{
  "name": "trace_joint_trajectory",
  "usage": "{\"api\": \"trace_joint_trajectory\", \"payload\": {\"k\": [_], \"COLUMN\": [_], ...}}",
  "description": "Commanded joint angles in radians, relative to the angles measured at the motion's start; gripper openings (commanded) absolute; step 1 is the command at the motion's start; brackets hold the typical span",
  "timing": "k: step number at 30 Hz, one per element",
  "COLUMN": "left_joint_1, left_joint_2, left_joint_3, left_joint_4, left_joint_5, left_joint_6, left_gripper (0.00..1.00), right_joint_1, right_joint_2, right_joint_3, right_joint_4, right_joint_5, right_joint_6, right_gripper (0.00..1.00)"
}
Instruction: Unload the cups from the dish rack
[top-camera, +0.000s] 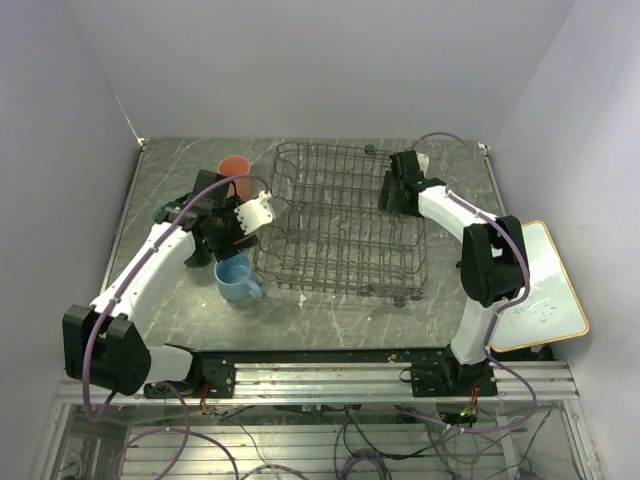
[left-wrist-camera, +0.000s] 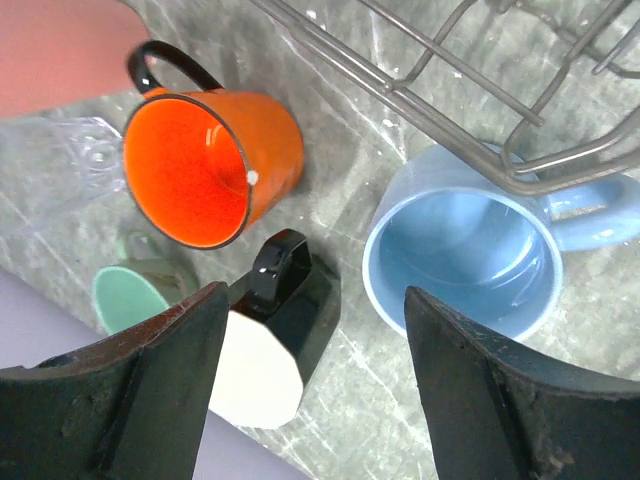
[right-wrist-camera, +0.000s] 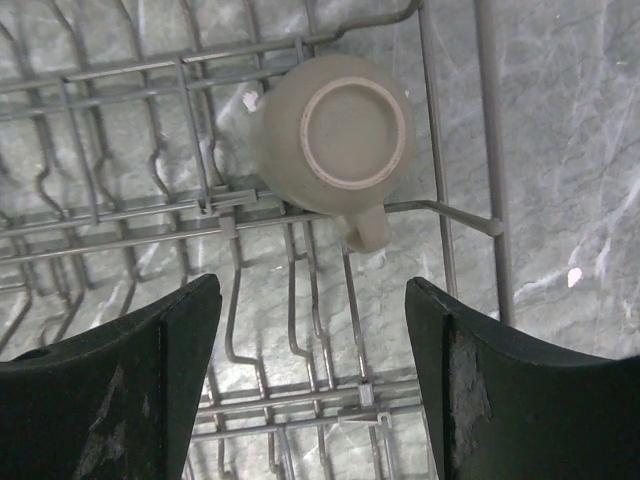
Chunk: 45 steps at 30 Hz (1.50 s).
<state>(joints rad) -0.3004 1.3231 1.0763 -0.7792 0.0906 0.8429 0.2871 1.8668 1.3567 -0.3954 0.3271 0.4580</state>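
Beige cup (right-wrist-camera: 335, 140) upside-down in dish rack (right-wrist-camera: 484, 100).
R gripper (right-wrist-camera: 310, 300) wide open over it; L gripper (left-wrist-camera: 315, 300) wide, empty, above black mug (left-wrist-camera: 310, 310) left of rack.

Robot lab test cell, plain pale partition walls (top-camera: 330, 60) boxing in a grey marble-patterned desk (top-camera: 330, 318), white-and-black left arm (top-camera: 150, 265) and right arm (top-camera: 470, 215) bolted to an aluminium rail (top-camera: 330, 378), loose cables (top-camera: 380, 435) beneath, orange-rimmed white board (top-camera: 545, 290) at the right.
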Motion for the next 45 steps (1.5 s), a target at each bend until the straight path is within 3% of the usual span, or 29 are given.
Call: {"api": "trace_joint_trajectory", "payload": {"k": [1,7,24,28,34,45], "left_joint_1": [-0.009,-0.009,-0.009,-0.009,-0.009,-0.008], "left_joint_2": [-0.069,-0.151,-0.189,-0.19,-0.197,-0.217], "left_joint_3": [0.095,0.176,0.192,0.186,0.173,0.152], "left_joint_4": [-0.144,-0.215,-0.197,-0.189,-0.185,-0.188], "left_joint_5": [0.069,0.125,0.096,0.104,0.102,0.093], "left_joint_6": [0.025,0.0,-0.038,-0.045,-0.045,-0.043], "left_gripper": [0.81,0.81,0.79,0.79,0.79,0.79], "right_joint_1": [0.007,0.003,0.022,0.018,0.0,-0.011], "right_joint_2": [0.039,0.069,0.054,0.021,-0.006,0.099], "right_joint_3": [0.024,0.034,-0.002,-0.022,-0.063,-0.022], "right_joint_4": [-0.004,0.004,0.055,0.043,0.078,0.09], "right_joint_5": [0.071,0.076,-0.013,0.07,0.066,0.021], "right_joint_6": [-0.012,-0.033,-0.008,0.017,0.033,0.02], "right_gripper": [0.74,0.72,0.53,0.58,0.62,0.59]}}
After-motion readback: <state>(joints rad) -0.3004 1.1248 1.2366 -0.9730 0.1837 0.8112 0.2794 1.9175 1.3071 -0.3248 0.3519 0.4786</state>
